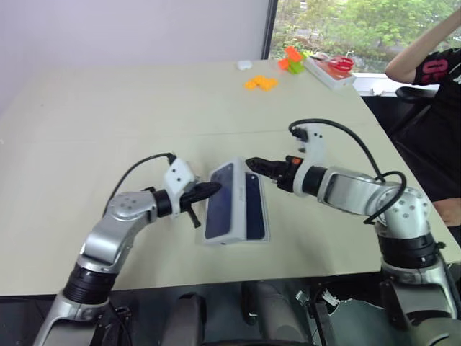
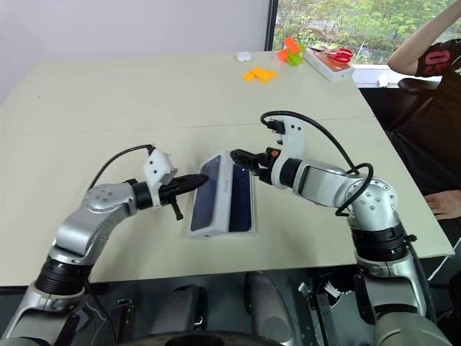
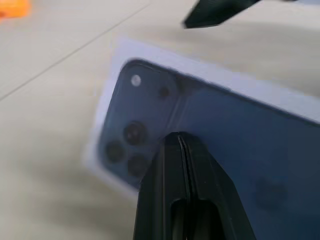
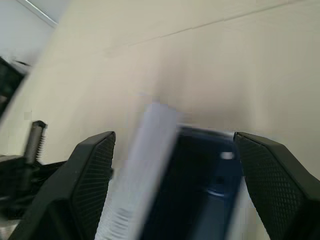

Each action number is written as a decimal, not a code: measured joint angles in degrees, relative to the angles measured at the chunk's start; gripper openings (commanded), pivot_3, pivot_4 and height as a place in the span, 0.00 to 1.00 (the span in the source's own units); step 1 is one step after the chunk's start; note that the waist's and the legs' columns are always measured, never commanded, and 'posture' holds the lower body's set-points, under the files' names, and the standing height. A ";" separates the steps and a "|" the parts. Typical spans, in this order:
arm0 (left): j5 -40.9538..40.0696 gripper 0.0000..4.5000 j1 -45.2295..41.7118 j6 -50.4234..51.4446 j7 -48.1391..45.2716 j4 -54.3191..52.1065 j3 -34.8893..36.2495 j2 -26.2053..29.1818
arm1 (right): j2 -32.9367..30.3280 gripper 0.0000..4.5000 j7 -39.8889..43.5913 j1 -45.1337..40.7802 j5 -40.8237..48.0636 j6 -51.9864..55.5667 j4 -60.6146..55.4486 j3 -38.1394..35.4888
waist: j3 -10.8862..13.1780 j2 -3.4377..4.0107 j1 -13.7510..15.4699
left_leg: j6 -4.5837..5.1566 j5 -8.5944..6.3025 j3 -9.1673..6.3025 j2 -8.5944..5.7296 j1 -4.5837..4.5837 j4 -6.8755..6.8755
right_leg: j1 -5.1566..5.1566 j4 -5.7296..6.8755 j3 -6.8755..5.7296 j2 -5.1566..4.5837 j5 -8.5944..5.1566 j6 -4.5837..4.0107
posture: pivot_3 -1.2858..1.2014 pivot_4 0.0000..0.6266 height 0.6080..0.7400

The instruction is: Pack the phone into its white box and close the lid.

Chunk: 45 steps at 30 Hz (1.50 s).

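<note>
While the lid (image 1: 234, 204), printed with a dark blue phone picture, sits on the table (image 1: 108, 115) at lower centre of the head view, only partly over the white box, I judge the closing step in hand. My left gripper (image 1: 210, 189), fingers pressed together and holding nothing, pokes its tip at the lid's left edge; my right gripper (image 1: 253, 165) is spread wide and empty at the top edge. Next comes lining the lid up over the box. The right wrist view reveals the open jaws straddling the lid end; the head view hides that.
</note>
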 measured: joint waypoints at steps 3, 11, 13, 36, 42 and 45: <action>-0.26 0.00 -0.38 0.89 0.65 -2.37 -1.69 -1.72 | -3.11 0.88 5.87 -0.37 -6.29 1.65 -0.39 1.26 | 0.00 0.00 -0.04 | 0.00 0.00 0.00 -0.01 0.02 0.00 | 0.00 0.03 0.01 0.05 0.00 0.01 | 0.52 0.24 0.89; -4.20 0.00 -0.47 7.01 5.34 -2.79 7.88 0.01 | -8.60 0.88 19.86 -0.81 -22.67 3.12 -3.86 4.73 | 0.00 0.00 -0.04 | 0.01 0.01 -0.05 0.01 0.06 0.01 | -0.01 0.10 -0.03 0.15 -0.01 0.01 | 0.52 0.24 0.89; -5.16 0.00 -0.30 9.88 6.37 -2.78 10.49 1.74 | -8.90 0.76 22.83 -0.64 -25.45 3.09 -4.89 5.29 | 0.00 0.00 -0.01 | 0.01 0.01 -0.04 0.00 0.06 0.01 | -0.01 0.10 -0.03 0.14 -0.01 0.01 | 0.52 0.24 0.89; -2.25 0.00 4.21 18.82 6.88 -8.50 -2.43 7.42 | -10.05 0.00 43.93 2.54 -50.46 3.32 -12.29 14.56 | 0.00 -0.01 1.46 | 0.00 0.00 -0.07 -0.14 0.10 0.12 | -0.07 0.06 -0.11 0.01 -0.01 -0.04 | 0.52 0.24 0.89; -1.64 0.00 3.58 19.36 8.85 -8.42 -3.20 4.22 | -9.43 0.00 44.94 3.06 -52.69 4.76 -13.43 14.28 | 0.00 -0.01 1.53 | 0.00 0.01 -0.08 -0.15 0.11 0.15 | -0.02 0.06 -0.13 -0.01 -0.01 -0.04 | 0.52 0.24 0.89; -1.62 0.00 3.29 19.65 9.47 -8.41 -3.18 3.04 | -9.44 0.00 45.34 3.15 -53.58 5.60 -13.53 13.91 | 0.00 -0.01 1.53 | 0.00 0.00 -0.09 -0.15 0.11 0.25 | -0.02 0.07 -0.14 -0.01 -0.01 -0.03 | 0.52 0.24 0.89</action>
